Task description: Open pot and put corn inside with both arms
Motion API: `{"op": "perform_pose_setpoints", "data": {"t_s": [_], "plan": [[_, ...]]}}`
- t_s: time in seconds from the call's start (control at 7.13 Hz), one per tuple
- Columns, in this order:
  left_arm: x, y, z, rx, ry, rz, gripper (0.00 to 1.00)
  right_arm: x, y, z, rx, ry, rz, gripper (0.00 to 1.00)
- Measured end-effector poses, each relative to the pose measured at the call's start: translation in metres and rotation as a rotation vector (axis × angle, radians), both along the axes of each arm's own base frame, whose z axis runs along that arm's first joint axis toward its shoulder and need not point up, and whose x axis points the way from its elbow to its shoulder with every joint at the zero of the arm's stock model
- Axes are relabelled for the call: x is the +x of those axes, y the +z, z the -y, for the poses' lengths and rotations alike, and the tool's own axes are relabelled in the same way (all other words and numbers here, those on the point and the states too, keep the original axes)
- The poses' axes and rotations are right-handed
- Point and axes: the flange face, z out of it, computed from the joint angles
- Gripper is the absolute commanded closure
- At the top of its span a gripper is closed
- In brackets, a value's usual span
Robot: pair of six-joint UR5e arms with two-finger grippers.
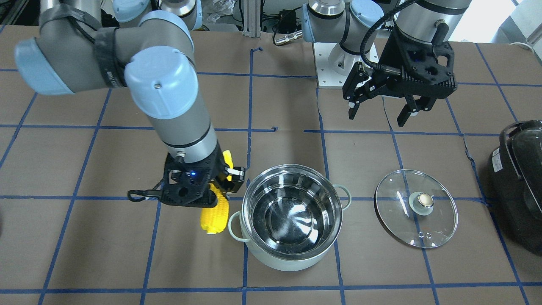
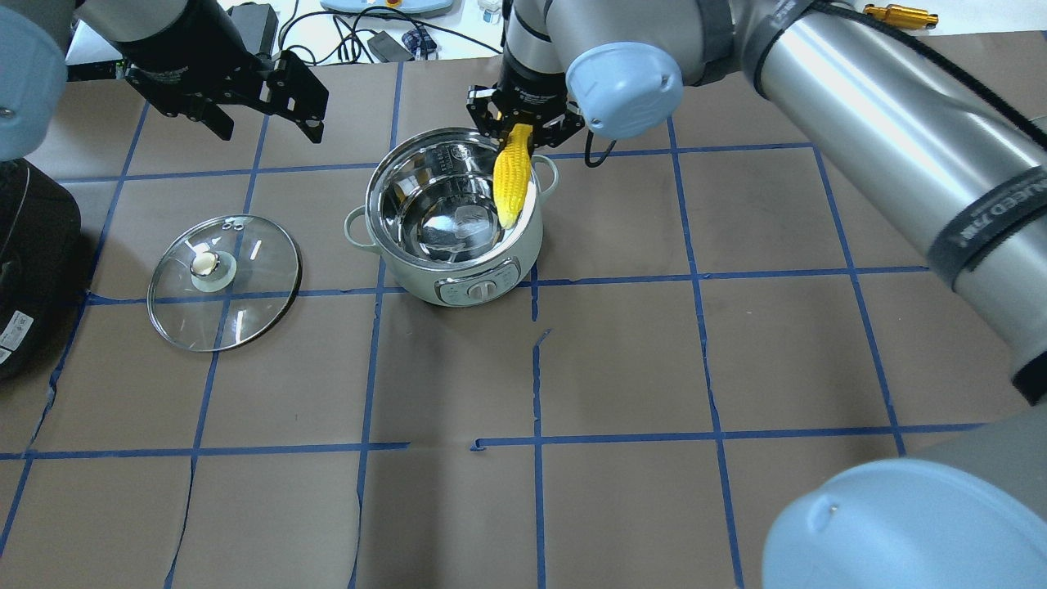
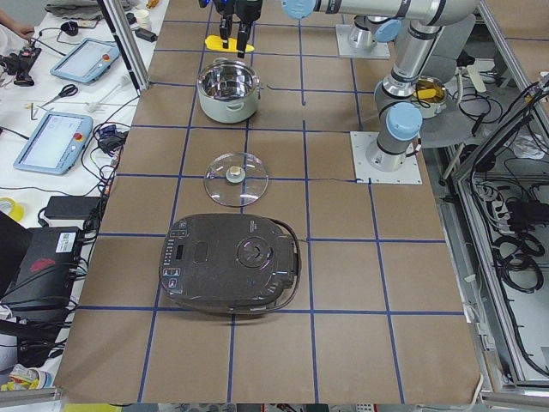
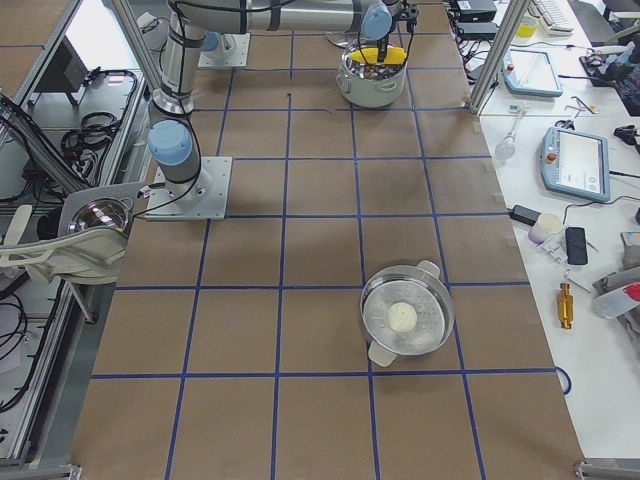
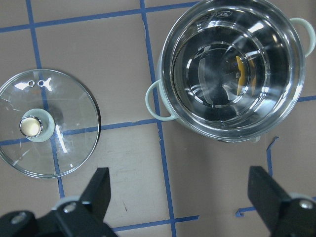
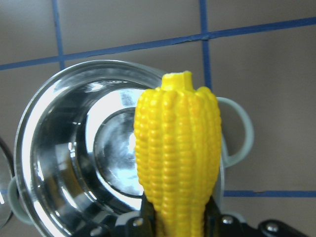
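Observation:
The pale mint-green pot point(image 1: 292, 254) stands open on the table with its steel inside bare; it also shows in the overhead view point(image 2: 458, 278) and the left wrist view point(image 5: 159, 101). Its glass lid point(image 1: 416, 208) with a brass knob lies flat beside it on my left side point(image 2: 223, 282). My right gripper point(image 1: 220, 184) is shut on the yellow corn point(image 1: 216, 214). It holds the corn roughly level over the pot's right rim and handle point(image 2: 511, 176) point(image 6: 177, 148). My left gripper point(image 1: 377, 117) point(image 2: 268, 129) is open and empty, raised behind the lid.
A bulky black appliance point(image 1: 518, 182) sits at the table's left end, beyond the lid point(image 2: 33, 270). A second steel pot point(image 4: 405, 320) with something white in it stands far off at the right end. Blue tape lines grid the brown table.

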Motion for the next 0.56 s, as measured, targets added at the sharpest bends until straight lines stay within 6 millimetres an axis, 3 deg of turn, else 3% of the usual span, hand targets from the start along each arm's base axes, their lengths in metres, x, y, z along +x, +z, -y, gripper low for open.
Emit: {"op": "perform_pose_setpoints", "data": {"t_s": [0.28, 0.42, 0.56], "plan": [[0.0, -0.002, -0.001, 0.002, 0.0, 0.0, 0.0, 0.033, -0.033, 0.003, 0.005, 0.04, 0.081, 0.83], [-0.001, -0.002, -0.001, 0.0, -0.001, -0.001, 0.0, 0.039, -0.044, 0.003, 0.013, 0.048, 0.095, 0.52], [-0.001, -0.001, 0.0, -0.004, -0.004, 0.0, 0.0, 0.042, -0.052, 0.004, 0.022, 0.052, 0.101, 0.07]]}}
